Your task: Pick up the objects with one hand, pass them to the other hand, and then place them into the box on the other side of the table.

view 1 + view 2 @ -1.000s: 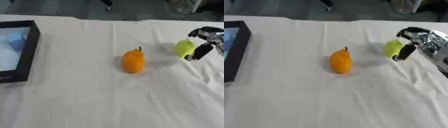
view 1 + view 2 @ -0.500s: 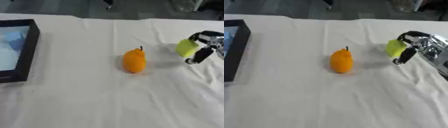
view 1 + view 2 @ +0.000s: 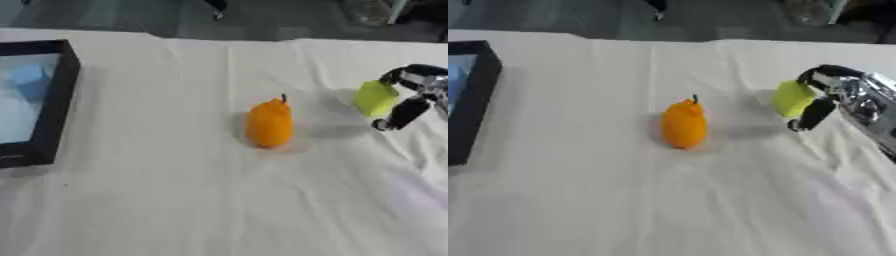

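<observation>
An orange pear-shaped fruit (image 3: 269, 123) with a dark stem stands upright on the white cloth near the middle of the table. At the right edge my right hand (image 3: 852, 98) is open, low beside a yellow-green object (image 3: 792, 98) that rests on the cloth. A black box (image 3: 41, 100) with a pale blue inside lies at the far left; something blue sits in it. My left hand shows in neither view.
A white cloth (image 3: 192, 200) covers the whole table, with creases near the right side. The table's far edge runs along the top, with dark floor and some blurred shapes beyond it.
My right hand beside the yellow-green object has shifted slightly right and down. The pear and the box have stayed put.
</observation>
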`<state>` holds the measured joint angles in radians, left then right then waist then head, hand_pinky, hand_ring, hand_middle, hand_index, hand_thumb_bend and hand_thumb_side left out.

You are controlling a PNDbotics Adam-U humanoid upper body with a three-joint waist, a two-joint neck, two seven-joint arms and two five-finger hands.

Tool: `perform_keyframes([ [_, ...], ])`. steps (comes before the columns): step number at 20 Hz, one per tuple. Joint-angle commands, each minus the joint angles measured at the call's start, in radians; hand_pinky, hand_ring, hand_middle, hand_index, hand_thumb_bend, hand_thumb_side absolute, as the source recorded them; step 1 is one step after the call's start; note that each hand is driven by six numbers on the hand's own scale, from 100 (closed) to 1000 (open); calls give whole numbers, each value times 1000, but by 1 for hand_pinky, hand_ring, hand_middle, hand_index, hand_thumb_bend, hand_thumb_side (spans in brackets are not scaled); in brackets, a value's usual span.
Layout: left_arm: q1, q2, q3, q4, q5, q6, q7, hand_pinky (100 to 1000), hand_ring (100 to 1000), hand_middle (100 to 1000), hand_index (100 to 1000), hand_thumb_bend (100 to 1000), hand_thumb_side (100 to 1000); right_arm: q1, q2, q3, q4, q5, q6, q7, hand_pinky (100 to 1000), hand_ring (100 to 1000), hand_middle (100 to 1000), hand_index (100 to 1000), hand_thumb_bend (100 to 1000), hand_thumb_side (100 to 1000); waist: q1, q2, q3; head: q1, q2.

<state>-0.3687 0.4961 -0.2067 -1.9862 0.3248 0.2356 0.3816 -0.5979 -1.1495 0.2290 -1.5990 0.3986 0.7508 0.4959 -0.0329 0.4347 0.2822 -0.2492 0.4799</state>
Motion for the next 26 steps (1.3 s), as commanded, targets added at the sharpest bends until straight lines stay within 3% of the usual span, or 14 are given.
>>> perform_keyframes([
  [1, -6, 11, 10, -14, -2, 0, 2, 1000, 857, 865, 745, 100, 846, -6, -38, -14, 0, -10, 156, 146, 958, 992, 927, 927, 426, 100, -5, -3, -2, 0, -16],
  [6, -3, 11, 9, -14, -3, 2, 2, 1000, 857, 865, 746, 100, 854, -10, -45, -21, 4, -9, 156, 135, 960, 994, 928, 931, 416, 100, -4, -4, -7, 3, -15],
  [10, -2, 10, 9, -14, -4, 7, -1, 1000, 856, 866, 746, 100, 856, -13, -57, -51, 13, 43, 156, 109, 959, 991, 927, 933, 415, 100, -1, -3, -12, 5, -16],
  [18, 1, 4, 10, -14, -9, 11, 0, 1000, 855, 866, 747, 100, 865, -35, -39, -55, 21, 116, 156, 136, 941, 964, 892, 903, 413, 100, 3, 7, -11, 0, -14],
  [21, -1, 2, 8, -14, -8, 13, -3, 1000, 854, 861, 747, 100, 869, -42, -35, -59, 25, 152, 156, 104, 916, 922, 829, 864, 402, 100, 3, 9, -12, -3, -18],
  [26, -3, 1, 9, -14, -9, 12, -6, 1000, 854, 861, 748, 100, 866, -52, -22, -55, 30, 152, 156, 65, 925, 932, 853, 880, 402, 100, 6, 12, -11, -3, -18],
])
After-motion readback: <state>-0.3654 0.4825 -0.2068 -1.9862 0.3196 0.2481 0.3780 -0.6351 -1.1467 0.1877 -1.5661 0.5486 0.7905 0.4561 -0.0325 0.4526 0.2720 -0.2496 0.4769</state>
